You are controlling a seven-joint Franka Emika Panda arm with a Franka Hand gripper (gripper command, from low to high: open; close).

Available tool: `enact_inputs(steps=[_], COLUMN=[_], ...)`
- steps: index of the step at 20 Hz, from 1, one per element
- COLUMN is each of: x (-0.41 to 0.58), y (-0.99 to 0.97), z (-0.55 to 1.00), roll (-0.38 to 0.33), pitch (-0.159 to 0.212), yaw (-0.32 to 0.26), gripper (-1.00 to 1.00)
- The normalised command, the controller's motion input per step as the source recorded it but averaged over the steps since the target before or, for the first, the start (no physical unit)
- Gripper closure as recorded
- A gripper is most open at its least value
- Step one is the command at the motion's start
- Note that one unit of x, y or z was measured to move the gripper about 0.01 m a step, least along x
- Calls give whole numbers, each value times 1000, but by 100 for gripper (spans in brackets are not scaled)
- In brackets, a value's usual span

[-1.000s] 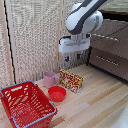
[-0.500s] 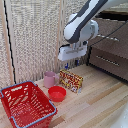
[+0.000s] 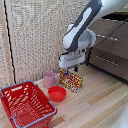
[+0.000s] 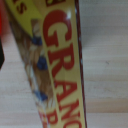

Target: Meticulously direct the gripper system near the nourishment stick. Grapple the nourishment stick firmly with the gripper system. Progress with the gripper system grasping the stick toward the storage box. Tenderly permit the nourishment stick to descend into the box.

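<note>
- The stick (image 3: 71,80) stands on edge on the wooden floor (image 3: 100,100), a flat pack printed red, yellow and orange.
- In the wrist view the stick (image 4: 55,65) fills most of the picture — a yellow face with big red letters and a small blurred picture, too soft to read in full.
- The gripper (image 3: 71,66) hangs right above the stick, its short dark fingers pointing down at the pack's top edge.
- Whether the fingers, wide open, touch the pack I cannot tell — the exterior view is too coarse and the wrist view shows no fingertips clearly.
- A pink mug (image 3: 49,79) stands just beside the stick, at about 9 o'clock from it in the exterior view.
- A small red bowl (image 3: 57,93) lies near the stick at about 7 o'clock, close to the mug.
- The box (image 3: 26,106), a red lattice basket with a blue-grey rim, sits at about 8 o'clock from the stick, beyond the bowl and apart from the pack.
- Behind all of this runs a pale woven screen (image 3: 35,35); a dark wooden drawer unit (image 3: 110,47) stands at 2 o'clock from the stick.
</note>
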Motion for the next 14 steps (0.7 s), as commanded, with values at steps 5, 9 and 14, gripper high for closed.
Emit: enact_inputs(steps=[5,9,14], x=[-94,-100,-129], y=[0,0,0], z=[-157,-24,-5], roll=[-3,-1,-2], pitch=[30,21,0], yaw=[-1,-2,-47], gripper=[100,100,100])
